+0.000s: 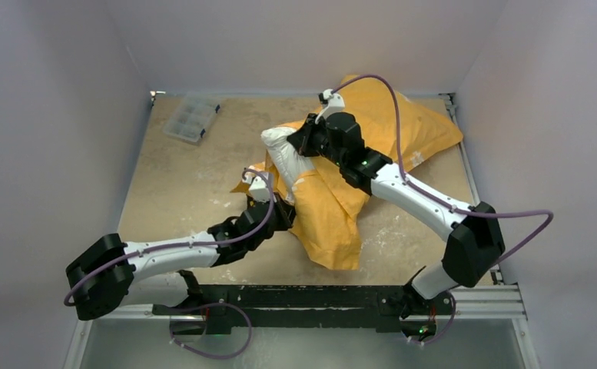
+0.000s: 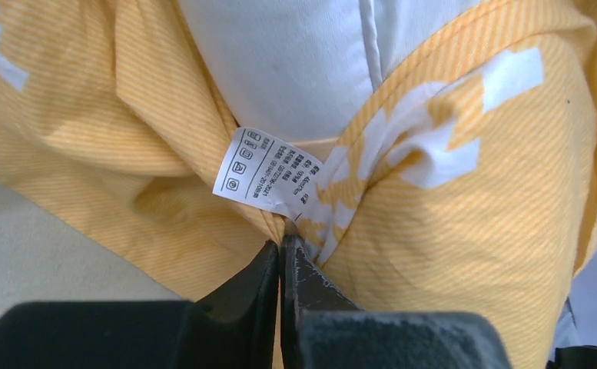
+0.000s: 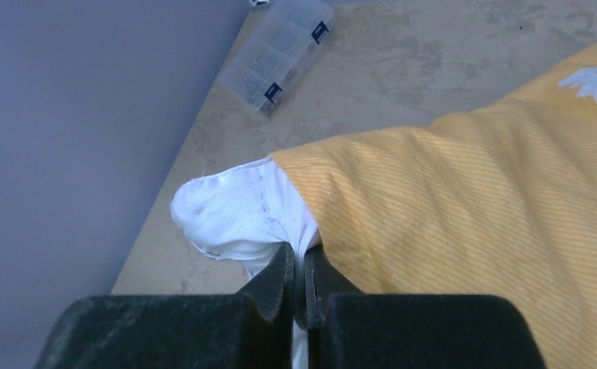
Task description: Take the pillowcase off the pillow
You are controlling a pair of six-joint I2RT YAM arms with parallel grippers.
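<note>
The orange-yellow pillowcase [image 1: 333, 204] lies wrinkled across the middle and back right of the table, with the white pillow [image 1: 286, 154] sticking out of its open end at the left. My left gripper [image 2: 282, 244] is shut on a fold of the pillowcase [image 2: 464, 231] just below its small white tag [image 2: 263, 171]; white pillow [image 2: 295, 61] shows above. My right gripper [image 3: 301, 255] is shut on the white pillow [image 3: 233, 211] corner where it leaves the pillowcase [image 3: 472, 223] hem. In the top view the left gripper [image 1: 280, 209] is at the cloth's near-left edge, and the right gripper [image 1: 299, 142] is at the pillow's exposed end.
A clear plastic compartment box [image 1: 191, 118] sits at the back left of the table [image 1: 180, 192], also seen as the box [image 3: 278, 52] in the right wrist view. Grey walls close in the sides and back. A metal rail [image 1: 318, 296] runs along the near edge.
</note>
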